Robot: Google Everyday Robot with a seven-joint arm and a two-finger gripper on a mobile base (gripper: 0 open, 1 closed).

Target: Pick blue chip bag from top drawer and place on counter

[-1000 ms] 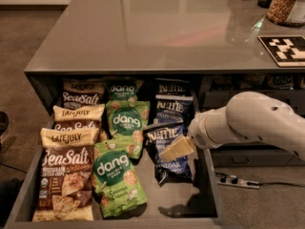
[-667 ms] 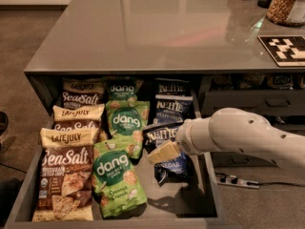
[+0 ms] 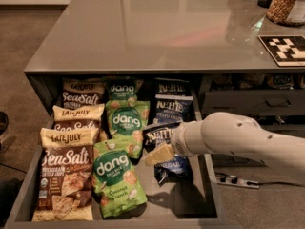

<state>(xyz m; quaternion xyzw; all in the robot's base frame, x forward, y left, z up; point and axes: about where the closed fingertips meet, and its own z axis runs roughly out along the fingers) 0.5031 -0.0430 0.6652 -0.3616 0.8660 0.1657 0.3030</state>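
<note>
The top drawer (image 3: 210, 187) stands pulled out under the counter (image 3: 157, 27). Its right row holds three blue chip bags: a back one (image 3: 171, 86), a middle one (image 3: 174, 109) and a front one (image 3: 173, 168). My gripper (image 3: 159, 154), cream-coloured at the end of the white arm (image 3: 238, 137), reaches in from the right. It sits low over the front blue chip bag, at its left edge, and the arm hides the bag's middle. I cannot see whether it has hold of the bag.
Green Dang bags (image 3: 116, 175) fill the middle row and Late July bags (image 3: 66, 175) the left row. A black-and-white marker tile (image 3: 283, 49) and a jar (image 3: 286, 4) stand on the counter's right. A closed drawer front with a handle (image 3: 252, 101) is behind the arm; a power strip (image 3: 236, 180) lies on the floor.
The arm has reached further left and the gripper has shifted left across the front blue chip bag. The bags have not visibly moved.
</note>
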